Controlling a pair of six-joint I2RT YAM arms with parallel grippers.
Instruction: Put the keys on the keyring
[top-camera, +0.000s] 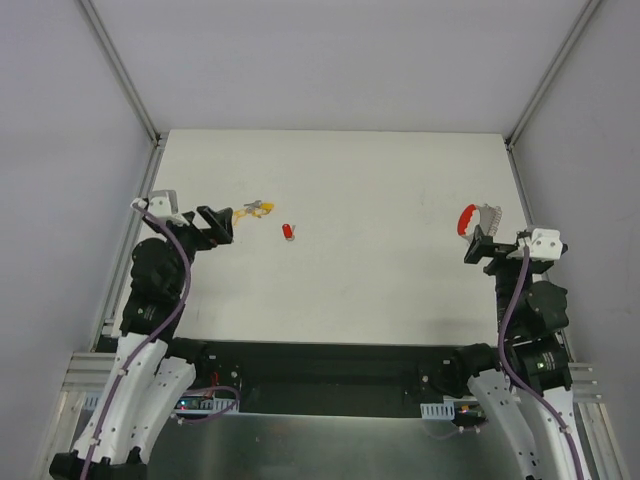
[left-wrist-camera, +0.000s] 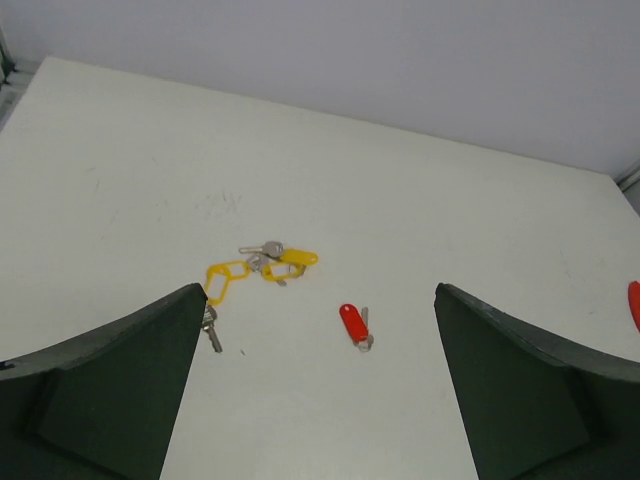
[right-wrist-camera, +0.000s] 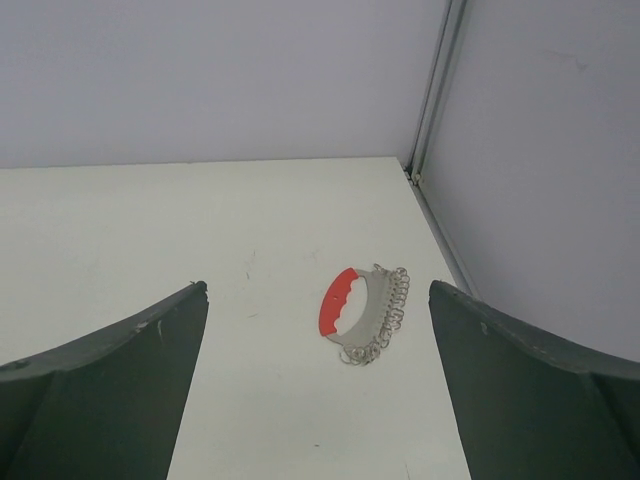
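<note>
Your pincers both sit released, empty: left gripper (left-wrist-camera: 318, 292) faces yellow-tagged keys (left-wrist-camera: 262, 268), red-tagged key (left-wrist-camera: 352, 323) at their 4 o'clock; right gripper (right-wrist-camera: 318, 290) faces keyring (right-wrist-camera: 362, 313). Tag writing unreadable.

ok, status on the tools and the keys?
Left tool open, empty, facing yellow-tagged keys and red-tagged key. Right tool open, empty, facing keyring. No key on it yet; nothing in the way.

Top external: high behind the near edge, looking down on the whole table (top-camera: 400, 290). Left wrist: low, facing right, keys (left-wrist-camera: 262, 268) close. Right wrist: low, facing far-right corner, keyring (right-wrist-camera: 362, 312) close. Top view takes in both patches.
</note>
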